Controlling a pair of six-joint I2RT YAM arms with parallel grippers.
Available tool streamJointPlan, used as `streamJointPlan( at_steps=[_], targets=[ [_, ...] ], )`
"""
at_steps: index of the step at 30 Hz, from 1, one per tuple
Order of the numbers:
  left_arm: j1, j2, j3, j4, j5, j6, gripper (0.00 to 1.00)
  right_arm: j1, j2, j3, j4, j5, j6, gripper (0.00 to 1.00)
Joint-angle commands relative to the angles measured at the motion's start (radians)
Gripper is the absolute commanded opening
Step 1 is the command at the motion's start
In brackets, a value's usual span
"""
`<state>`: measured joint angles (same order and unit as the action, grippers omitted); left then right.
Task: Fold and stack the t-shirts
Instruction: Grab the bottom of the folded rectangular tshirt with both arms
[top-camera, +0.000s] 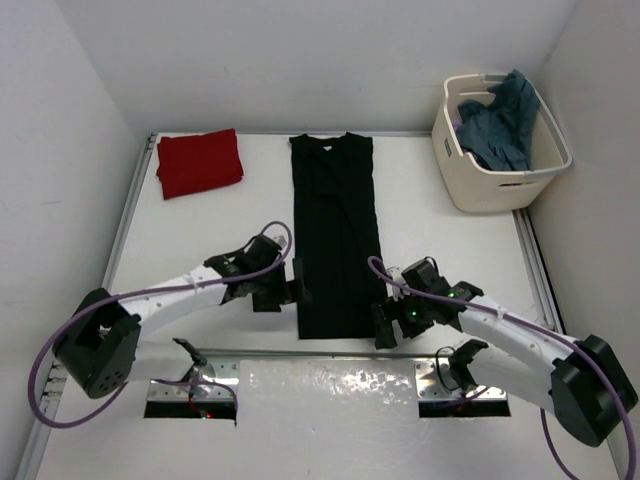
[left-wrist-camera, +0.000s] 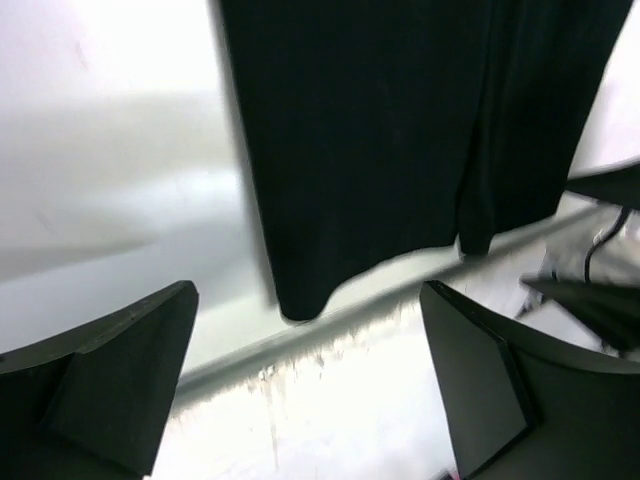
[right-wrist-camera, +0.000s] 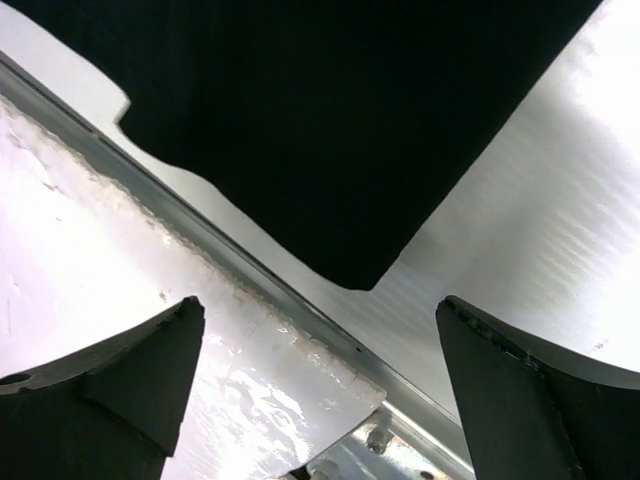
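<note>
A black t-shirt (top-camera: 335, 230) lies in a long narrow strip down the middle of the table, collar at the far end. Its near left corner (left-wrist-camera: 300, 300) shows just ahead of my left gripper (left-wrist-camera: 310, 295), which is open and holds nothing. That gripper (top-camera: 297, 290) sits against the strip's left edge near the hem. My right gripper (top-camera: 386, 325) is open at the near right corner of the black shirt (right-wrist-camera: 330, 120), its jaws (right-wrist-camera: 320, 305) empty. A folded red t-shirt (top-camera: 199, 163) rests at the back left. A slate blue-grey t-shirt (top-camera: 505, 125) is bunched in the tub.
The cream plastic tub (top-camera: 490, 190) stands at the back right corner. A shiny metal strip (top-camera: 330, 385) runs along the table's near edge between the arm bases. White walls close in on the left, back and right.
</note>
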<state>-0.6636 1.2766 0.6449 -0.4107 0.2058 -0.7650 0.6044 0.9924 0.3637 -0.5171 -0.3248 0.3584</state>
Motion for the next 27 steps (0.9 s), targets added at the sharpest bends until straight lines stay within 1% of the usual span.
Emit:
streamJointPlan(
  at_steps=[1, 2, 4, 5, 6, 8, 10, 11, 14, 16, 17, 18, 20, 21, 23, 26, 27],
  targets=[
    [-0.031, -0.033, -0.083, 0.065, 0.115, -0.089, 0.92, -0.006, 0.028, -0.023, 0.083, -0.048, 0.008, 0.91],
    [-0.037, -0.023, -0.099, 0.116, 0.141, -0.094, 0.87, -0.006, 0.044, -0.025, 0.089, -0.052, 0.011, 0.90],
    [-0.060, 0.021, -0.100, 0.145, 0.158, -0.080, 0.85, -0.006, 0.057, -0.029, 0.104, -0.053, 0.024, 0.89],
    [-0.070, 0.038, -0.093, 0.147, 0.156, -0.073, 0.82, -0.008, 0.061, -0.031, 0.117, -0.048, 0.031, 0.89],
    [-0.077, 0.056, -0.082, 0.145, 0.168, -0.062, 0.75, -0.006, 0.061, -0.032, 0.124, -0.039, 0.037, 0.88],
    [-0.106, 0.098, -0.068, 0.145, 0.161, -0.050, 0.68, -0.006, 0.060, -0.042, 0.140, -0.028, 0.056, 0.86],
    [-0.113, 0.145, -0.080, 0.171, 0.171, -0.042, 0.58, -0.006, 0.063, -0.049, 0.152, -0.007, 0.068, 0.83],
    [-0.114, 0.162, -0.085, 0.199, 0.199, -0.042, 0.48, -0.006, 0.064, -0.051, 0.150, 0.009, 0.074, 0.80],
    [-0.137, 0.220, -0.088, 0.219, 0.219, -0.036, 0.39, -0.006, 0.065, -0.055, 0.146, 0.044, 0.088, 0.71],
    [-0.143, 0.254, -0.074, 0.219, 0.219, -0.025, 0.30, -0.006, 0.058, -0.065, 0.152, 0.053, 0.093, 0.67],
    [-0.145, 0.260, -0.070, 0.219, 0.222, -0.017, 0.24, -0.006, 0.057, -0.068, 0.154, 0.061, 0.094, 0.61],
    [-0.146, 0.273, -0.064, 0.219, 0.222, -0.011, 0.22, -0.006, 0.058, -0.072, 0.161, 0.085, 0.094, 0.57],
    [-0.146, 0.282, -0.044, 0.211, 0.218, -0.002, 0.06, -0.006, 0.060, -0.078, 0.181, 0.113, 0.106, 0.46],
    [-0.146, 0.291, -0.037, 0.201, 0.211, 0.006, 0.00, -0.005, 0.064, -0.078, 0.192, 0.116, 0.106, 0.36],
    [-0.146, 0.293, -0.030, 0.190, 0.208, 0.013, 0.00, -0.006, 0.077, -0.071, 0.219, 0.119, 0.106, 0.24],
    [-0.146, 0.285, 0.007, 0.179, 0.205, 0.030, 0.00, -0.006, 0.081, -0.052, 0.247, 0.141, 0.091, 0.02],
    [-0.145, 0.279, 0.048, 0.162, 0.196, 0.053, 0.00, -0.006, 0.080, -0.031, 0.258, 0.148, 0.088, 0.00]
  ],
)
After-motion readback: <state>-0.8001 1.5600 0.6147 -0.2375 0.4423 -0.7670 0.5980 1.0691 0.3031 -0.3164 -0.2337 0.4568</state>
